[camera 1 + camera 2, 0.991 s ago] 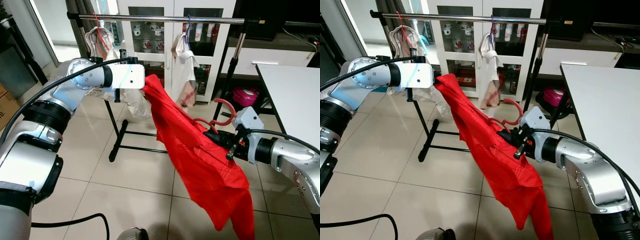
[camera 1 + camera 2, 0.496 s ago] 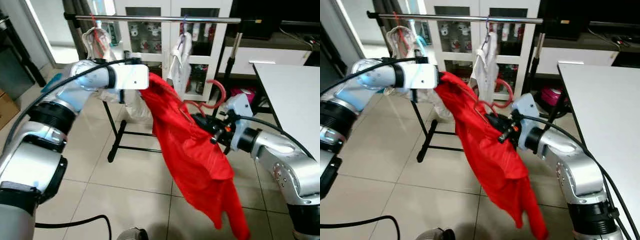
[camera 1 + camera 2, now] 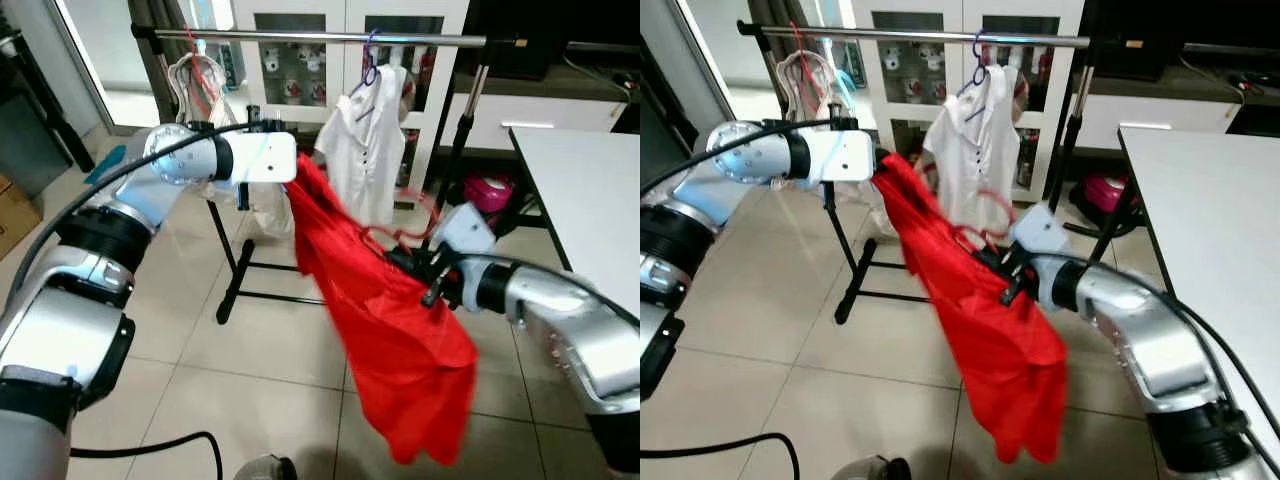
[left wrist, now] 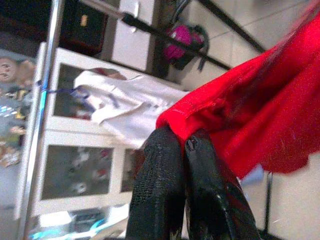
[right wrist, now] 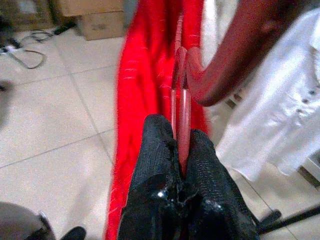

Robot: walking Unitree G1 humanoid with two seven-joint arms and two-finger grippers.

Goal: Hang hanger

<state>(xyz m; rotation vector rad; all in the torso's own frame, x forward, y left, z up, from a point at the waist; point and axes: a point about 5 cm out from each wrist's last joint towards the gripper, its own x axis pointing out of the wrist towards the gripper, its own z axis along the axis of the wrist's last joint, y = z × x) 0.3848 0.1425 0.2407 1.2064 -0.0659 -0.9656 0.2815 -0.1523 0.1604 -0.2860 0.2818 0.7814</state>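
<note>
A red garment (image 3: 390,330) on a red hanger (image 3: 400,235) hangs in mid-air between my two arms, below and in front of the metal clothes rail (image 3: 330,38). My left gripper (image 4: 182,145) is shut on the garment's upper corner, near the rail's left post. My right gripper (image 5: 178,145) is shut on the hanger's thin red neck, with the thick red hook (image 5: 235,55) curving up past its fingertips. A white shirt (image 3: 368,155) on a blue hanger (image 3: 370,62) hangs from the rail just behind.
A second bundle of clothing (image 3: 200,80) hangs at the rail's left end. The rack's black base (image 3: 250,290) lies on the tiled floor. A white table (image 3: 590,190) stands at right, a glass-door cabinet (image 3: 300,60) behind, a pink object (image 3: 490,190) on the floor.
The white shirt on the rail has swung open and spread wide. My right gripper with the hanger has shifted a little and the red garment's lower part has swung leftward.
</note>
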